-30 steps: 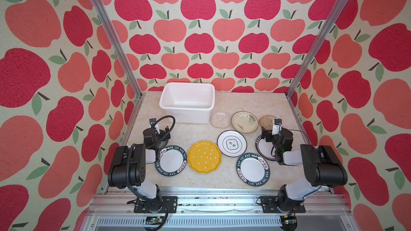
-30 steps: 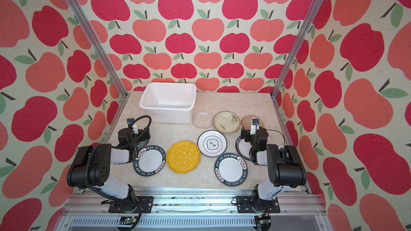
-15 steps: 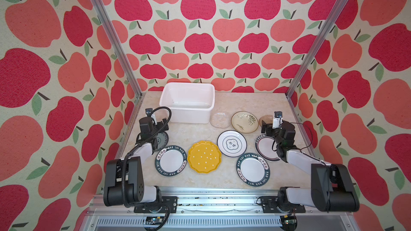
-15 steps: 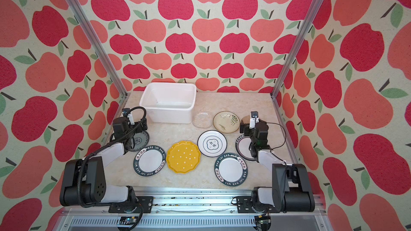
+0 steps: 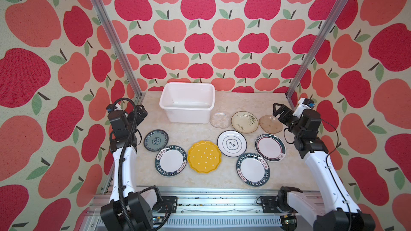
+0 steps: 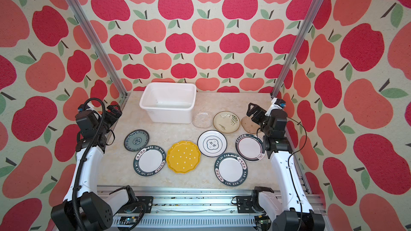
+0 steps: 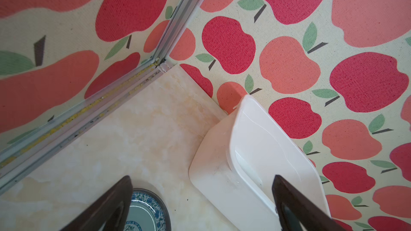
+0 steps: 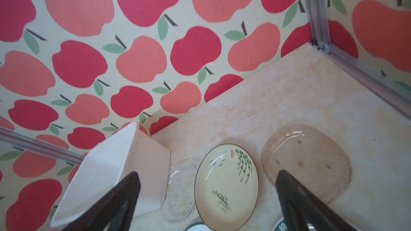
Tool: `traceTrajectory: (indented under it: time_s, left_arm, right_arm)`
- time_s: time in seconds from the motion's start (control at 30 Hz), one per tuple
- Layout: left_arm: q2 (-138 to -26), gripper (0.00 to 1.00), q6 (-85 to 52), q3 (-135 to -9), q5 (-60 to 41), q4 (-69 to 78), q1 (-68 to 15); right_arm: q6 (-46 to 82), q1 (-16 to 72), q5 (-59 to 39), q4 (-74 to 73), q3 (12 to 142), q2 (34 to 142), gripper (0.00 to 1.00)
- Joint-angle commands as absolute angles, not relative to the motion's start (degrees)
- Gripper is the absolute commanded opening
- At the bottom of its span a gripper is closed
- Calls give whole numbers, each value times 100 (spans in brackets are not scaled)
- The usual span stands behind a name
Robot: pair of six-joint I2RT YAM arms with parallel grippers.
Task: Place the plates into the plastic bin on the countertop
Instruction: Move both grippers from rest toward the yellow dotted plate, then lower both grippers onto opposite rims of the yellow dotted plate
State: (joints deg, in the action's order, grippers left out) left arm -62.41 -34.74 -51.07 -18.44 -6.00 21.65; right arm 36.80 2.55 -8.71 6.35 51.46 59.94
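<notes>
Lifting both arms from their fold, I have the left gripper (image 5: pixel 139 113) and right gripper (image 5: pixel 279 111) spread wide, holding nothing; the white rectangular plastic bin (image 5: pixel 188 116) stays empty, plates (image 5: pixel 204 156) untouched.

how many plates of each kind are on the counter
dark-rimmed white plates: 3
emblem plate: 1
yellow plate: 1
blue patterned plate: 1
cream leaf plate: 1
glass plates: 2
total: 9 plates, none in the bin
</notes>
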Motion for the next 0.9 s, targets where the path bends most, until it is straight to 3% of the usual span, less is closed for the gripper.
traceTrajectory:
  time_s: [0.0,0.13,0.37,0.6,0.87]
  left_arm:
    - [-6262,99,-3376,-5385,-2737,-1688,1771]
    - [-6644,99,-2131,-6003,-2286,-3305,664]
    - [-7903,97,-747,-6764,-2201,-5205,-1203]
    - [-8612,99,-172,-6882,-2364,-5535,-1876]
    - [-9099,100,-202,-6632,-2269,-5104,-2032]
  right_arm:
    - [3341,777,-2075,2083,5804,6466,98]
    - [2904,1701,-2778,2698,5741,6851,96]
    - [2824,3584,-2458,2346,4471,6689,96]
    - [3360,4133,-2014,778,3220,6556,97]
    - [3252,4253,-2431,105,3402,7882,97]
